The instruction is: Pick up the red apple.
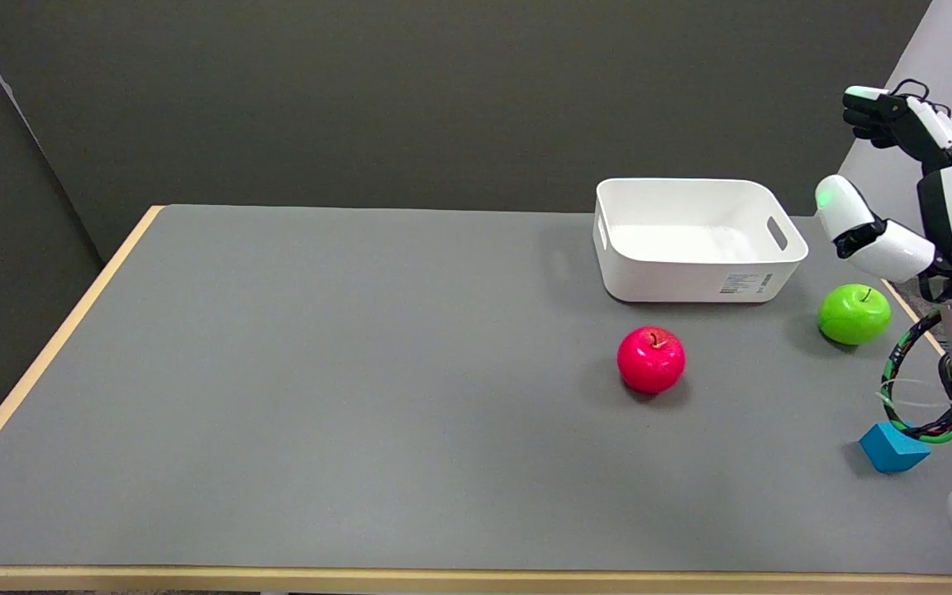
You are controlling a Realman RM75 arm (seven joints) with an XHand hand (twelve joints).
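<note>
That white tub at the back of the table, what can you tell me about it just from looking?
The white tub is a rectangular bin with rounded corners, seemingly smooth plastic. It stands upright, open at the top, and looks empty inside. A slot handle is cut into each short end wall, and a small printed label sits low on its front wall near the right corner. It rests on the grey table towards the far right. Nothing else touches it: the red apple lies in front, the green apple to its right, both apart from it.

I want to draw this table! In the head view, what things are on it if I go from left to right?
Red apple → white bin → green apple → blue block. The right hand hangs in the air at the far right, holding nothing.
</note>
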